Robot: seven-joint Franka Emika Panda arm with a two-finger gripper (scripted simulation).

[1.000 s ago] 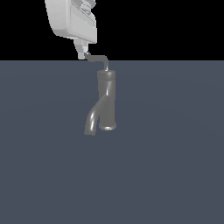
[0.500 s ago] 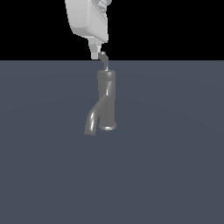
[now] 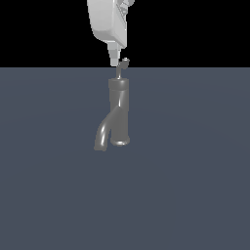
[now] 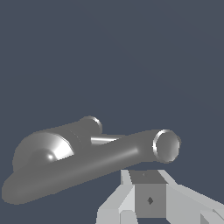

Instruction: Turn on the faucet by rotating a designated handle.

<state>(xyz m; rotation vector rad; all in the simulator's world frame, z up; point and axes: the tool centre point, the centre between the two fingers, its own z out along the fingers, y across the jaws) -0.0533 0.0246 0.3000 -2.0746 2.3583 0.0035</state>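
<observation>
The dark grey faucet (image 3: 119, 110) stands upright on the grey floor, and its curved spout (image 3: 103, 136) branches down toward the exterior view's left. The thin dark grey handle (image 3: 120, 70) rises from the faucet's top, with its small tip up and to the right. My white gripper (image 3: 114, 59) hangs just above, its narrow fingertips together and right beside the handle on its left side. In the wrist view the faucet (image 4: 87, 162) lies across the picture, with the handle (image 4: 107, 140) a dark grey bar across the front of it and my gripper (image 4: 148, 192) at the edge.
A flat grey floor (image 3: 195, 185) surrounds the faucet on all sides. Black background fills the space above the horizon behind my gripper. No other objects show.
My gripper has moved toward the exterior view's right. The handle has swung with it, from pointing up-left to pointing up and slightly right.
</observation>
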